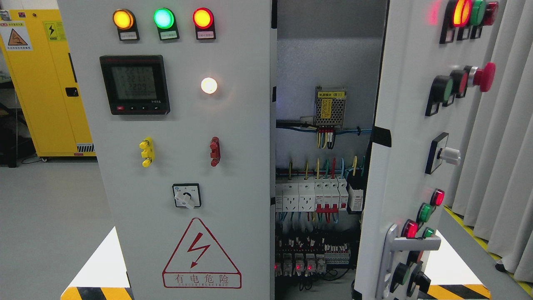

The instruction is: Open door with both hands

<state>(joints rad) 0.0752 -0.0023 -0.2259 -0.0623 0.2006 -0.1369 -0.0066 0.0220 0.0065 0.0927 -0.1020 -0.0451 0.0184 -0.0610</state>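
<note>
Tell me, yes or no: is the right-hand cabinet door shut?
No. The right door stands swung outward, leaving a gap that shows the wiring and breakers inside, while the left door faces the camera closed.

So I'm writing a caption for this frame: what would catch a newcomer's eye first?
Probably the three lit indicator lamps glowing orange, green and red across the top of the closed left door, and the red lightning warning triangle near its bottom. Next, the right door standing swung open, exposing coloured wiring and a row of white breakers inside. No robot hand shows.
</note>
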